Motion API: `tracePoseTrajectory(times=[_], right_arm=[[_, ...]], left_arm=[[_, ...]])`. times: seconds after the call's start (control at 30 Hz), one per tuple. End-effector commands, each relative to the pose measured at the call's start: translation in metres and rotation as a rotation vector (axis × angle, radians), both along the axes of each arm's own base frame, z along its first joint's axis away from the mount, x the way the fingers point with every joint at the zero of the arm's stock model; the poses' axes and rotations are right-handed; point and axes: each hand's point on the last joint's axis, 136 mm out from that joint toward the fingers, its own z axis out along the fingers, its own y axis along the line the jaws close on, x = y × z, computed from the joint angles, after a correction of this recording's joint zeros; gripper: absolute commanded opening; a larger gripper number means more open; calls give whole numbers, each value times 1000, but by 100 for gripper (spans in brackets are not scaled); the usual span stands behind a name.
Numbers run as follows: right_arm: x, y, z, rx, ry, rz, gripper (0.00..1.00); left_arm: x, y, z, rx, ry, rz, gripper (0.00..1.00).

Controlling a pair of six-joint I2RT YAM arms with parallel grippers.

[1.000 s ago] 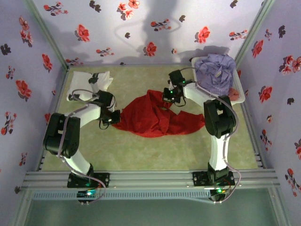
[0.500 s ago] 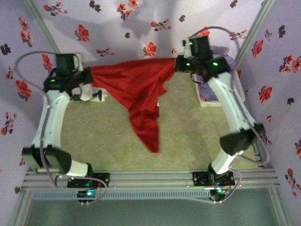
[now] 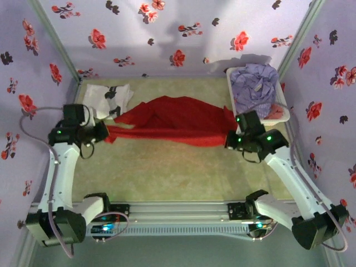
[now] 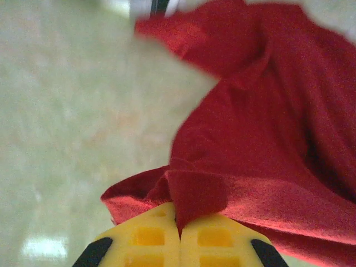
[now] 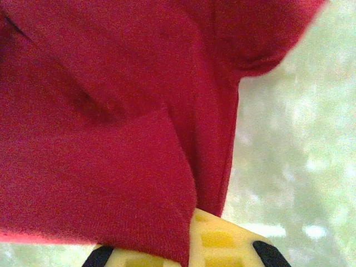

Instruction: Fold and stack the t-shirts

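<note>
While left gripper [image 3: 104,136] and right gripper [image 3: 232,141] each clamp opposite ends of red t-shirt [image 3: 178,119], stretched across table [image 3: 167,172]: pull evenly, lower cloth flat, avoid slack middle bunching, release only once hem lies straight.

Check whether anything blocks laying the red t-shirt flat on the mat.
Nothing visible does. The left claw and right claw pinch the ends of the red t-shirt; the mat before it is bare; the white t-shirt and basket sit at the far corners.
</note>
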Motion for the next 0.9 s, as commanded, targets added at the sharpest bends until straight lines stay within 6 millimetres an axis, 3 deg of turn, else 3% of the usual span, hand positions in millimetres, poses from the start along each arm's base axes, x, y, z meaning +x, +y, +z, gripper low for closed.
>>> tracePoseTrajectory(times=[0.0, 0.13, 0.17, 0.27, 0.37, 0.5, 0.87], right_arm=[[-1, 10, 9, 101, -45, -57, 0], [-3, 39, 4, 187, 10, 64, 4], [-5, 45, 1, 203, 41, 90, 10], [-11, 48, -9, 201, 107, 87, 43], [-3, 37, -1, 231, 5, -31, 58], [8, 23, -4, 185, -25, -114, 61], [51, 24, -77, -135, 193, -46, 54]], left_arm=[[-8, -9, 0, -53, -37, 20, 0], [4, -8, 10, -45, -59, 15, 0], [6, -8, 9, -44, -44, 11, 0], [3, -6, -20, -32, 65, 3, 0], [-5, -14, -53, -96, 130, 26, 0], [-7, -17, -57, -142, 81, 82, 0], [-13, -19, -71, -151, 108, 107, 0]])
